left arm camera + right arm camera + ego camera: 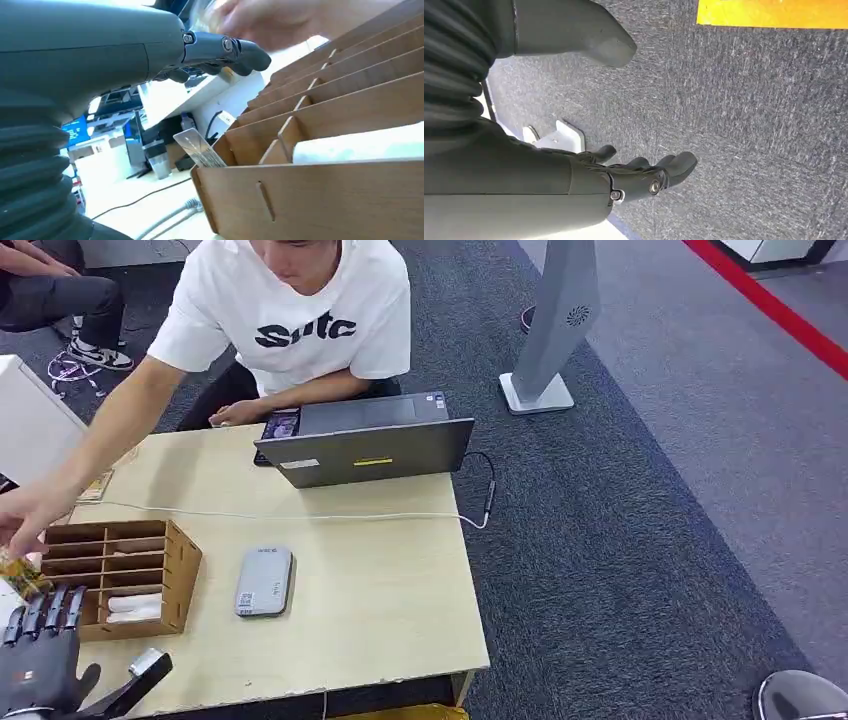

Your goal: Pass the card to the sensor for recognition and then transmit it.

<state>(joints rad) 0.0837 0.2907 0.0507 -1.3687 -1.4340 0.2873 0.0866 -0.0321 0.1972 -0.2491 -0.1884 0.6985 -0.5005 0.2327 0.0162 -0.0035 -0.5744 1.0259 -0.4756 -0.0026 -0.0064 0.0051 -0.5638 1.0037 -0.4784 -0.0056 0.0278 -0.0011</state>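
Note:
A person's hand reaches in at the left edge and holds a yellowish card just above my left hand's fingertips. My left hand is raised beside the wooden box, fingers straight and thumb apart, gripping nothing; I cannot tell whether the card touches it. In the left wrist view its dark fingers lie under the person's blurred hand. The grey card sensor lies flat mid-table, right of the box. My right hand hangs over the carpet, fingers apart and empty.
A wooden compartment box with white rolled items stands at the table's left. The person sits behind an open grey laptop at the far edge. A white cable crosses the table. A grey stand is on the carpet to the right.

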